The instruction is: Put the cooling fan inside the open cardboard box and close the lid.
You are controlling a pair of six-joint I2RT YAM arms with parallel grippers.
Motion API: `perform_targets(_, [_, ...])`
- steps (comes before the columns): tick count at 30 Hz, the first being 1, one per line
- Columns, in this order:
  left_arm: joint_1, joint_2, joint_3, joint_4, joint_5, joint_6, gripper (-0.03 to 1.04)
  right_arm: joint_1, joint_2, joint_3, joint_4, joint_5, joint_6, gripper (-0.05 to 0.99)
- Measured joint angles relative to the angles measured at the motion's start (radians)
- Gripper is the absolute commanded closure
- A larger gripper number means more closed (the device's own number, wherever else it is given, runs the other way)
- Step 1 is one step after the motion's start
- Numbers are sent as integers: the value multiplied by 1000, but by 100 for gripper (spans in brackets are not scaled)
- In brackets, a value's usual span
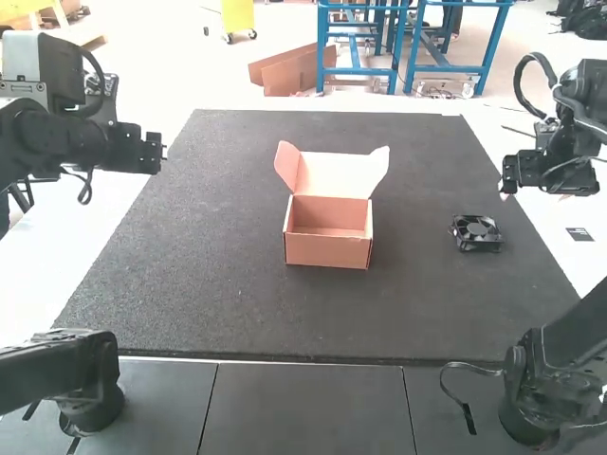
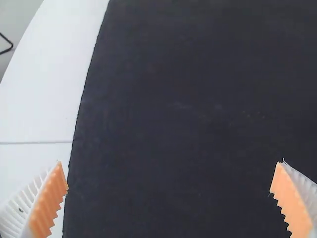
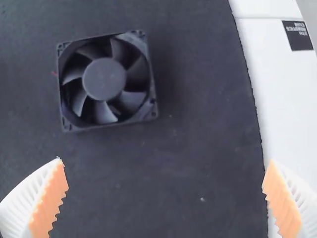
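Black plastic fan (image 3: 105, 79): likely light, rigid frame, fragile blades. Grip opposite frame edges. Right gripper (image 3: 161, 198) and left gripper (image 2: 168, 198) jaws released.

The cardboard box (image 1: 327, 232) sits mid-mat (image 1: 209, 275) on the tabletop (image 1: 114, 237), its lid (image 1: 341, 171) standing behind it. The cooling fan (image 1: 475, 232) lies flat to the box's right, apart from it. My left tool (image 1: 156, 152) hangs well left of the box, and my right tool (image 1: 507, 175) hangs right of it, near the fan.

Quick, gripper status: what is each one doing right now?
Left gripper: open, empty, over the mat.
Right gripper: open, empty, fan close by but not gripped.
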Motion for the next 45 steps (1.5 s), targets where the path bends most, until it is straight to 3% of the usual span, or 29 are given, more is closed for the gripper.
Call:
perform_targets(6, [-31,37,0,-11,0,0,4,0,124,37,-11,-3,-37,3])
perform_targets(19, [-33,53,0,0,0,0,4,0,357,145,39,24,-41,3])
perform_targets(30, [-33,55,0,15,0,0,4,0,458,207,61,84,-18,3])
perform_targets(45, [-33,55,0,14,0,0,4,-4,544,219,61,95,37,4])
